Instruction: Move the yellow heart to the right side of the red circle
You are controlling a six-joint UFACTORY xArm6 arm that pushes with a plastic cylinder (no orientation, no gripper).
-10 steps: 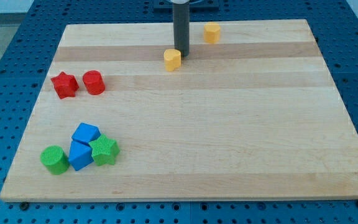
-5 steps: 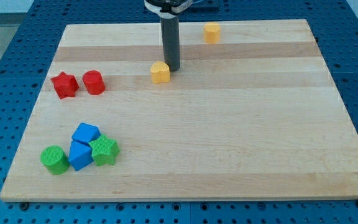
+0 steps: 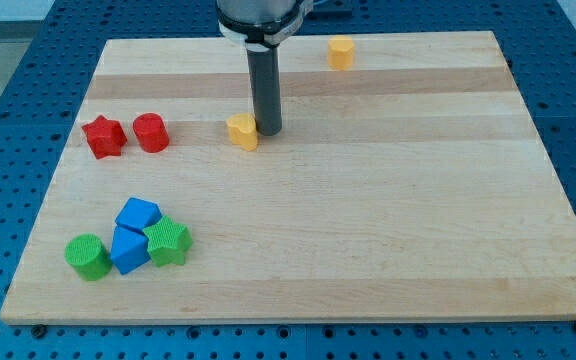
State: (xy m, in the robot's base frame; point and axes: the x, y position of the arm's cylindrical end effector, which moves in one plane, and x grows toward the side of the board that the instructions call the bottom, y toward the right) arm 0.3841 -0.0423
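The yellow heart (image 3: 241,131) lies on the wooden board, right of the red circle (image 3: 151,132) with a gap between them. My tip (image 3: 267,131) touches the heart's right side. A red star (image 3: 103,137) sits just left of the red circle.
A second yellow block (image 3: 341,52) lies near the view's top, right of the rod. At the lower left are a green cylinder (image 3: 88,257), two blue blocks (image 3: 137,214) (image 3: 128,250) and a green star-like block (image 3: 168,242), clustered together. The board's edge (image 3: 298,318) runs along the view's bottom.
My tip has moved down and to the left, pushing the yellow heart down-left toward the red circle. The other blocks have not moved.
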